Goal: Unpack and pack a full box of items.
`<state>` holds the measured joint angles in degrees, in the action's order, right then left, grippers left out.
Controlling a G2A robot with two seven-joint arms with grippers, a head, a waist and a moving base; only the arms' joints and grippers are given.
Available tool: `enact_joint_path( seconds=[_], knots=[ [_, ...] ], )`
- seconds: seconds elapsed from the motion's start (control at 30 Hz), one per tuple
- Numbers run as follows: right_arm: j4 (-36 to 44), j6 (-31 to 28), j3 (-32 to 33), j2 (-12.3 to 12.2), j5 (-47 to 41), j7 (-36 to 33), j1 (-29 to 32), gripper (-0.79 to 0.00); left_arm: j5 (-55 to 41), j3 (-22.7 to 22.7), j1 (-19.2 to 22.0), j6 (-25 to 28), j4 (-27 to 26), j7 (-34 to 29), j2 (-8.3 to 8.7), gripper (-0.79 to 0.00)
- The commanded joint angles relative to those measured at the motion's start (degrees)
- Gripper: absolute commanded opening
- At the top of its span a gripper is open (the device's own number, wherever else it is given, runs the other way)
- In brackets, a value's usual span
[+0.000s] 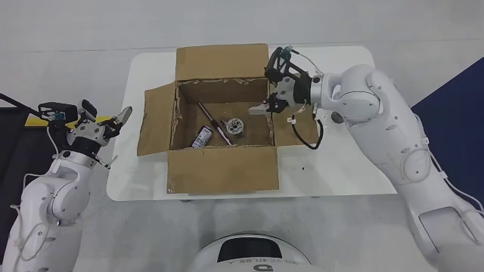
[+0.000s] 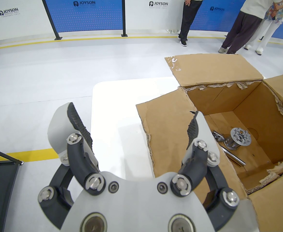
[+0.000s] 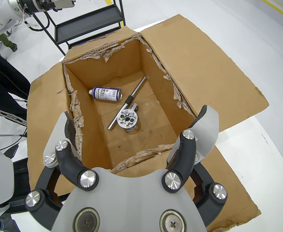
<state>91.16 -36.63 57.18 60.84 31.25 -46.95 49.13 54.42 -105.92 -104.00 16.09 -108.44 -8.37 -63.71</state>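
Brown cardboard box (image 1: 219, 168), white table (image 1: 333, 181), silver rod (image 3: 128, 102), blue-and-white spray can (image 3: 105, 93)

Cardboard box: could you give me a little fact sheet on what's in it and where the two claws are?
container: cardboard box, flaps spread open, on white table
contents: spray can lying on its side, metal rod, round metal part
right claw: open, empty, above the box's rim
left claw: open, empty, just off the table's edge, apart from the box
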Motion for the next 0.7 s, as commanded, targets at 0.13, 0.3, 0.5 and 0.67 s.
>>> enact_joint_path(
  seconds=[0.13,0.3,0.5,0.67],
  knots=[
    [-6.4,6.1,-10.1,2.8,-1.3,-9.3,-7.4,0.000,0.0,0.0,0.0,0.0,0.0,0.0,0.00,0.000],
    [-13.3,9.5,-19.9,7.0,-1.4,-12.4,-15.2,0.000,0.0,0.0,0.0,0.0,0.0,0.0,0.00,0.000],
    [-20.2,11.7,-28.0,11.7,-0.4,-13.8,-20.6,0.000,0.0,0.0,0.0,0.0,0.0,0.0,0.00,0.000],
    [-27.4,14.7,-34.0,16.1,0.2,-15.3,-23.1,0.000,0.0,0.0,0.0,0.0,0.0,0.0,0.00,0.000]
  ],
)
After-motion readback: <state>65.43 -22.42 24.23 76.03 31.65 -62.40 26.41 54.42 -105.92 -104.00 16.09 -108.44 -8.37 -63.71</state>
